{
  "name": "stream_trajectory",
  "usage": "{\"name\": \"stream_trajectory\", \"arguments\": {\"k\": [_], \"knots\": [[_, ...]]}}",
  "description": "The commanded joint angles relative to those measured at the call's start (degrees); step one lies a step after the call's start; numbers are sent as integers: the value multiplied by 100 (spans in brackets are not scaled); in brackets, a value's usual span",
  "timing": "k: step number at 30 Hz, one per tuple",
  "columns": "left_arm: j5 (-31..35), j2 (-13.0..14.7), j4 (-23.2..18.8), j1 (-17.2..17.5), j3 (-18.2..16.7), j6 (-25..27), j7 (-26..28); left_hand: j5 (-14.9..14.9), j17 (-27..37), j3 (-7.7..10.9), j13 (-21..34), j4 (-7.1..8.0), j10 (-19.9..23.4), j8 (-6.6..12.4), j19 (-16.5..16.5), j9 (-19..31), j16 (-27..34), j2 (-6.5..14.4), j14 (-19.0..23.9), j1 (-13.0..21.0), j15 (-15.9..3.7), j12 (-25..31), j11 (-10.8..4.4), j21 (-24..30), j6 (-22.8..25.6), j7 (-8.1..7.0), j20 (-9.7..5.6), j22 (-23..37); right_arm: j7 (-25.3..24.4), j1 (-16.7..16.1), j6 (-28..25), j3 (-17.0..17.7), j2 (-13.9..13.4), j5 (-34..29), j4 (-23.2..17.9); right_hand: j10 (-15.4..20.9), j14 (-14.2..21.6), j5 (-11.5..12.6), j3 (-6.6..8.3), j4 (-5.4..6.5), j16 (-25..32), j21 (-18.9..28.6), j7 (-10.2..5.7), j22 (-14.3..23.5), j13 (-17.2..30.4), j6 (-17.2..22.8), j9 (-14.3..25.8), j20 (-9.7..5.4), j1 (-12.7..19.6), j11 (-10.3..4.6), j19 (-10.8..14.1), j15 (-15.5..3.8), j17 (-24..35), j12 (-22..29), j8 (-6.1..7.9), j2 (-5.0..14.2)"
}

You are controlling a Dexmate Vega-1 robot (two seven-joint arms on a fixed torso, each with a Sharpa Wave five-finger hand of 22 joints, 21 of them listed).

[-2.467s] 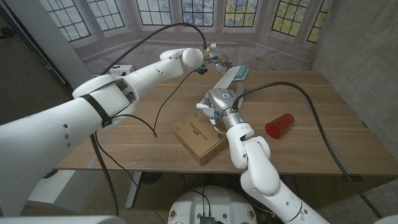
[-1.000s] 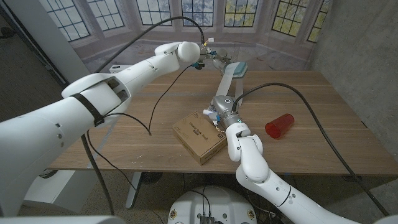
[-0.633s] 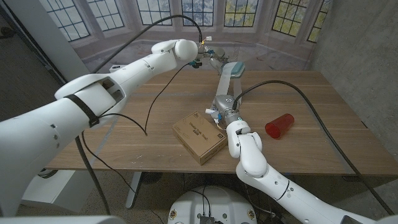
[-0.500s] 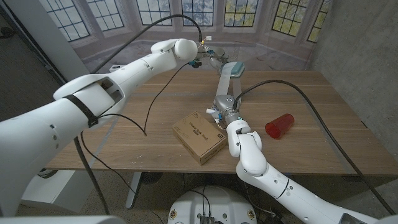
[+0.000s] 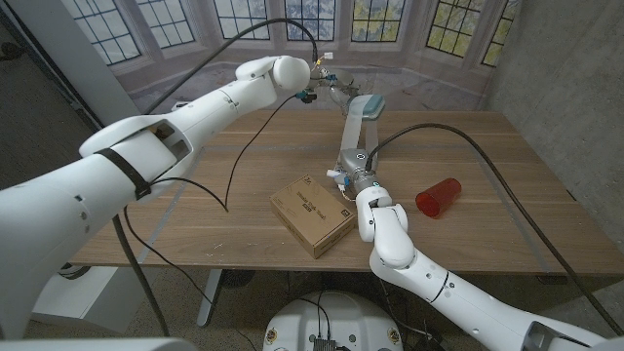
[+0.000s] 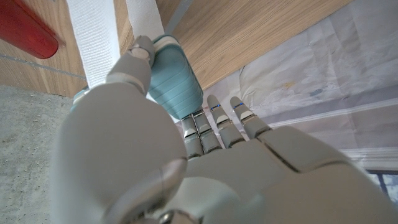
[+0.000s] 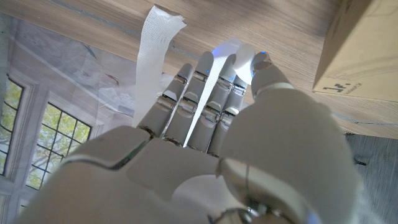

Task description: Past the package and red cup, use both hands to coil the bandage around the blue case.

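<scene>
At the table's far edge my left hand [image 5: 328, 90] holds the blue case [image 5: 370, 105] off the wood. In the left wrist view the teal case [image 6: 177, 81] sits between the thumb and fingers of that hand [image 6: 186, 168], with white bandage [image 6: 96, 43] running past it. A taut strip of bandage [image 5: 351, 133] slopes from the case down to my right hand [image 5: 349, 170]. In the right wrist view the bandage [image 7: 208, 93] passes between the fingers of my right hand [image 7: 236, 155], and its loose end hangs beyond them.
A cardboard package [image 5: 312, 214] lies near the front middle, just left of my right forearm. A red cup [image 5: 439, 196] lies on its side to the right. A black cable [image 5: 234, 175] loops over the left half of the table.
My left hand has carried the case slightly farther back and up. The right hand has drawn in under it, so the bandage strip stands steeper.
</scene>
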Motion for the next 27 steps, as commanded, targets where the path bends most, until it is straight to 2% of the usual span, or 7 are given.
{"name": "stream_trajectory", "arguments": {"k": [1,5,6,27], "knots": [[2,47,-212,44,-53,30,-78,27,17,203,1301,166,229,1651,-9,23,-3,593,38,-569,16,76,-161,21,94,73,1,24,-272,241,-130,-130,-62,303,267,1,68,31,-17,-13,11,7,-22,13,16,22,9,-28,7,-29,36,-577,29,31,-4,61],[-14,100,-344,94,-84,43,-110,26,18,204,1302,162,225,1654,-9,23,-3,596,33,-566,15,77,-171,21,103,68,2,24,-365,302,-186,-148,-101,404,305,4,76,31,-17,-14,16,8,-22,13,18,14,10,-31,12,-30,38,-578,34,32,-8,67],[-15,117,-385,110,-92,52,-118,26,15,209,1298,160,229,1654,-10,23,-4,594,38,-567,13,78,-119,20,101,57,1,24,-387,319,-194,-159,-122,416,311,6,80,31,-16,-13,18,9,-24,13,15,27,10,-33,13,-34,41,-579,36,31,-3,71],[-125,580,-1500,611,-397,291,-298,22,20,209,1298,165,224,1660,-16,23,2,610,36,-589,25,85,-146,20,113,85,0,24,-554,497,-398,-258,-525,642,313,8,85,27,-22,-15,18,12,-46,13,28,37,12,-61,24,-51,63,-580,50,35,-1,79]]}}
